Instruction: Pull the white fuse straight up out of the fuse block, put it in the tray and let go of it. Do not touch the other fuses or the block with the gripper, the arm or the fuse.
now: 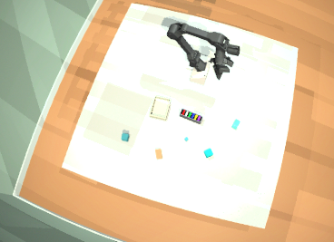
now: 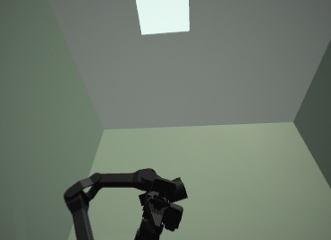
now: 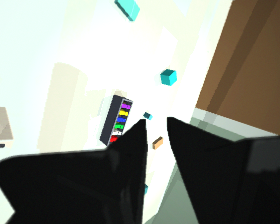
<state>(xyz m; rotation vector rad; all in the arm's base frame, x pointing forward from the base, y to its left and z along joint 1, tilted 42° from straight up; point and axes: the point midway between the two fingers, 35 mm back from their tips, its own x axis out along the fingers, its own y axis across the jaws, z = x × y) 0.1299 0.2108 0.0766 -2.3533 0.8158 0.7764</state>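
Observation:
The white fuse point(image 1: 186, 113) point(image 3: 116, 133) sits in the dark fuse block point(image 1: 191, 120) point(image 3: 110, 120), between the red fuse point(image 1: 183, 112) point(image 3: 113, 139) and the green fuse point(image 1: 190, 114) point(image 3: 119, 127). The tray point(image 1: 152, 106), pale with a thin rim, lies just left of the block in the top view; it does not show in the wrist view. My gripper point(image 1: 220, 76) point(image 3: 156, 123) is open by a narrow gap, with nothing between the fingertips. It is up near the arm's base, well away from block and tray. The left finger covers part of the table in the wrist view.
A cyan cube point(image 1: 208, 152) point(image 3: 168, 77), a small cyan cube point(image 1: 186, 139) point(image 3: 148, 116), a flat cyan block point(image 1: 236, 124) point(image 3: 127, 9), an orange block point(image 1: 159, 153) point(image 3: 158, 143) and a teal block point(image 1: 125, 136) point(image 3: 146, 189) lie around the fuse block and tray.

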